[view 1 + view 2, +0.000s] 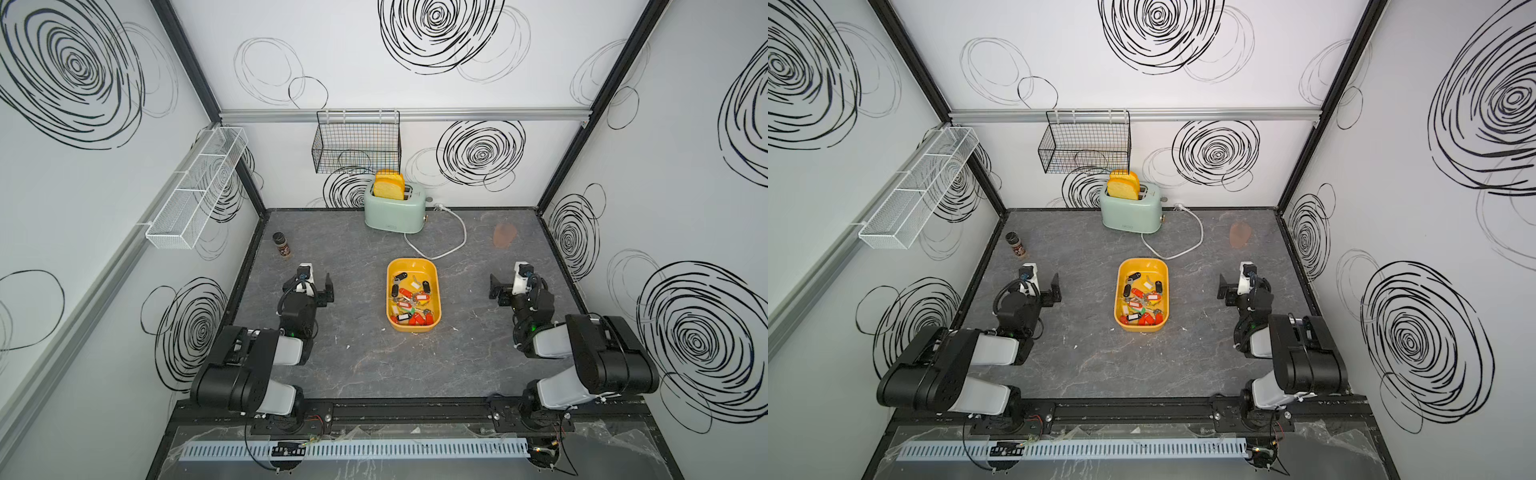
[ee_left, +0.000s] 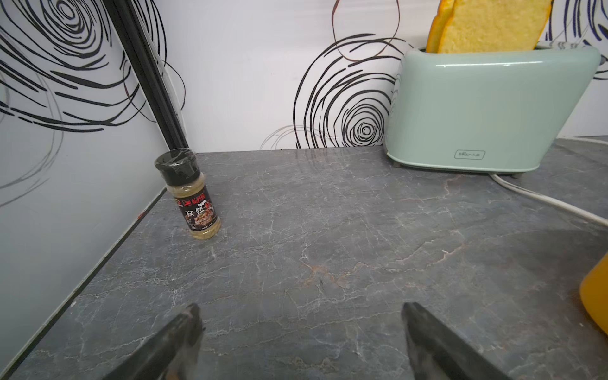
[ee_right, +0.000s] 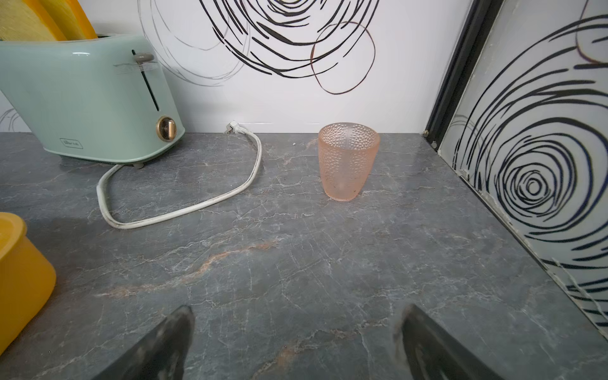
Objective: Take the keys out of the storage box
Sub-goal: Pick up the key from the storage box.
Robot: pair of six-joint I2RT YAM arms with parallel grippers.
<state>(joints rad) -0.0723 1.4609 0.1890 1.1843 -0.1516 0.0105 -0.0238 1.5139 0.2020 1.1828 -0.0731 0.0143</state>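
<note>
- The storage box (image 1: 391, 291) is sitting mid-table between both arms, its long axis running from the near edge toward the toaster (image 1: 394, 210).
- The keys (image 1: 412, 302) are lying inside it, heaping mostly toward the near end.
- The left gripper (image 1: 327, 286) is hanging released and empty, with the box lying to its right.
- The right gripper (image 1: 495, 286) is gaping empty too, with the box lying to its left.
- Neither arm is sitting clearly nearer; either is likely needing an inward, downward reach.

text | spice jar (image 2: 197, 210): label reads 孜然 | toaster (image 2: 487, 108): front badge lettering too small to read
</note>
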